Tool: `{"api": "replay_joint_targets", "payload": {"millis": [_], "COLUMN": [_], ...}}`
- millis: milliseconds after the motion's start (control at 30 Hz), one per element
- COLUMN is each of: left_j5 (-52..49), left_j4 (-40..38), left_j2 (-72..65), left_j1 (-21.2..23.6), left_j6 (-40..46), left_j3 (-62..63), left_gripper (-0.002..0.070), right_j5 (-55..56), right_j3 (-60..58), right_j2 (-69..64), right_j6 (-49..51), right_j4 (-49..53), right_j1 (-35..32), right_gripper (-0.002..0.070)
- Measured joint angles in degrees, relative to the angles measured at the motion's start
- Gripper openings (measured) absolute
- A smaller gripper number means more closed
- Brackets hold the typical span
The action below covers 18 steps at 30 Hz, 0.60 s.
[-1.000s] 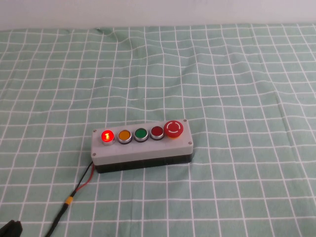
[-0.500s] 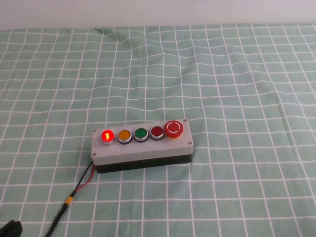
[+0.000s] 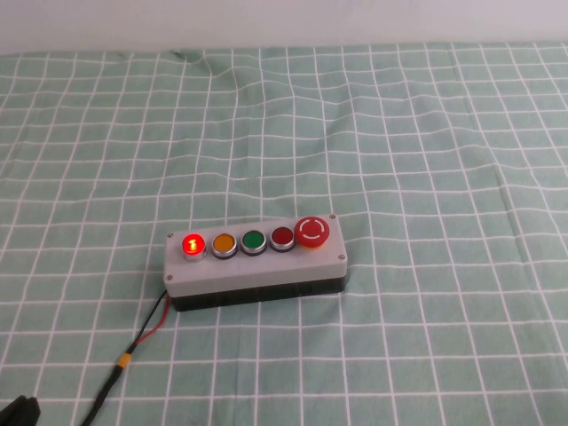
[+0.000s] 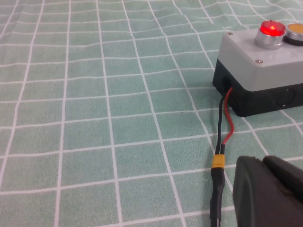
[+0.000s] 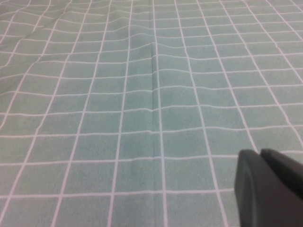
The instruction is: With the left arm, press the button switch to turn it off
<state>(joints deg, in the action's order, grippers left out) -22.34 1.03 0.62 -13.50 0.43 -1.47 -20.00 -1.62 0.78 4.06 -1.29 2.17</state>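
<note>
Green-checked bench [image 3: 426, 133] carries our button switch [image 3: 192, 244], lit, at the box's left end; left pincer [image 4: 265, 189] clenched near the wire, right pincer [image 5: 267, 187] clenched elsewhere; press not yet done.

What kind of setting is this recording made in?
Probably a robot test bench, not a home or factory. A green checked cloth covers the table, and the only item on it is a wired button box with its end button lit. The left tool and right tool hang low over the cloth.
</note>
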Motion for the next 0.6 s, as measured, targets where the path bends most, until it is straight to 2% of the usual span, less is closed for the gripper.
{"api": "replay_joint_targets", "payload": {"millis": [600], "left_j5": [0.4], "left_j4": [0.1], "left_j2": [0.0], "left_j1": [0.0], "left_j6": [0.0], "left_j3": [0.0], "left_gripper": [-0.0002], "right_j5": [0.0], "right_j3": [0.0], "right_j2": [0.0], "right_j6": [0.0], "right_j4": [0.0], "right_j1": [0.0], "right_gripper": [-0.0017]}}
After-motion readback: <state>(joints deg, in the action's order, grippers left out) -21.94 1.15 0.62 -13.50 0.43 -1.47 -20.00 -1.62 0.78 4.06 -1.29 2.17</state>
